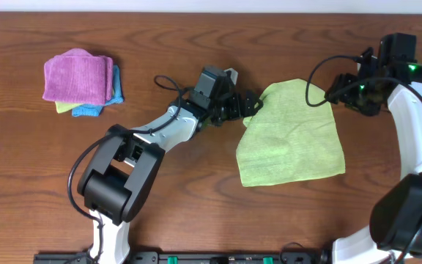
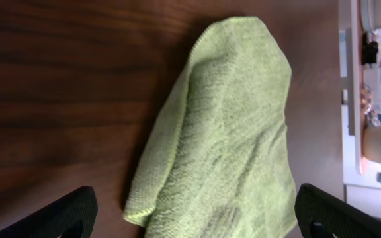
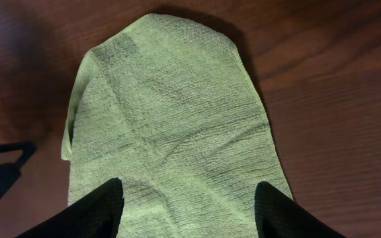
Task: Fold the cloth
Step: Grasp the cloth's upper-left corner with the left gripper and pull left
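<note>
Lime-green soft microfibre cloth (image 1: 291, 136) lies rumpled on brown wooden table (image 1: 196, 205), left gripper (image 1: 250, 105) and right gripper (image 1: 334, 94) at opposite edges, jaws spread apart.

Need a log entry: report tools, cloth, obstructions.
Left tool open, right tool open, both over cloth. Cloth loosely spread, fold not done. Folded pile well aside, nothing blocking.

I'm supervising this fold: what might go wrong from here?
The cloth lies askew with one edge curled, so the fold may come out uneven. The left gripper and right gripper, both open, sit at unmatched spots on its edge; an uneven pinch could twist it. The right arm's cable loops near the cloth's corner and might snag.
</note>
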`<state>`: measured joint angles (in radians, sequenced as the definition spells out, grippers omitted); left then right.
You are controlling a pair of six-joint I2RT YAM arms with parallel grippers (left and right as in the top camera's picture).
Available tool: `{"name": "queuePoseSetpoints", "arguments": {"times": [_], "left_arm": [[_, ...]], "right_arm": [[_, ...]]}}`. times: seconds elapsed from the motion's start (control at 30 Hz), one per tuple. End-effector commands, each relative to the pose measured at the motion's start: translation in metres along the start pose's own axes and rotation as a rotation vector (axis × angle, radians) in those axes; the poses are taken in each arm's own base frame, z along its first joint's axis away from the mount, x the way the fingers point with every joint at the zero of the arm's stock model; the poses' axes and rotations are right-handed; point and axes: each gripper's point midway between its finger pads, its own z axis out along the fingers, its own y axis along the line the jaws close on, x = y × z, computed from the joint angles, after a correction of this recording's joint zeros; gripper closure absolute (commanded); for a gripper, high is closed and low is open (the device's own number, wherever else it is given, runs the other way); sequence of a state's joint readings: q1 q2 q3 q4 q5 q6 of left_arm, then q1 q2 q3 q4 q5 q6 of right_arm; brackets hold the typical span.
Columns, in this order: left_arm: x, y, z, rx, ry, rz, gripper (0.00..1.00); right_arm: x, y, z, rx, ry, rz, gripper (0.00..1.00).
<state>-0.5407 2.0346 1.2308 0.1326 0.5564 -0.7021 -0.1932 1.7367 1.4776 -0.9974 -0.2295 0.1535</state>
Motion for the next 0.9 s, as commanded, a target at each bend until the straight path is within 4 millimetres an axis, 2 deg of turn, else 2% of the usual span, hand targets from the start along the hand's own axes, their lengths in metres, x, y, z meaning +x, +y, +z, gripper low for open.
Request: {"name": "queuePoseSetpoints", "arguments": {"times": [0.0, 0.17, 0.4, 0.57, 0.77, 0.83, 0.87], "left_arm": [[-0.012, -0.001, 0.001, -0.027, -0.047, 0.023, 0.03], [-0.014, 0.003, 0.005, -0.038, -0.050, 0.029, 0.04], [-0.014, 0.002, 0.033, -0.047, 0.067, 0.026, 0.05], [-0.019, -0.001, 0.033, -0.066, 0.070, 0.069, 0.05], [0.002, 0.004, 0.037, -0.113, 0.129, 0.088, 0.04], [0.006, 0.003, 0.038, -0.123, 0.134, 0.092, 0.00], [0.007, 0.002, 0.039, -0.124, 0.136, 0.094, 0.08]], "right_arm": [[-0.006, 0.004, -0.007, -0.019, -0.027, 0.018, 0.36], [-0.009, 0.008, -0.007, -0.037, -0.035, 0.025, 0.36], [-0.007, 0.009, -0.007, -0.043, -0.028, 0.026, 0.36], [-0.007, 0.008, -0.007, -0.042, -0.026, 0.027, 0.36], [-0.009, 0.009, -0.007, -0.044, -0.034, 0.025, 0.36], [-0.009, 0.009, -0.007, -0.044, -0.034, 0.025, 0.36], [-0.009, 0.009, -0.007, -0.043, -0.034, 0.024, 0.36]]}}
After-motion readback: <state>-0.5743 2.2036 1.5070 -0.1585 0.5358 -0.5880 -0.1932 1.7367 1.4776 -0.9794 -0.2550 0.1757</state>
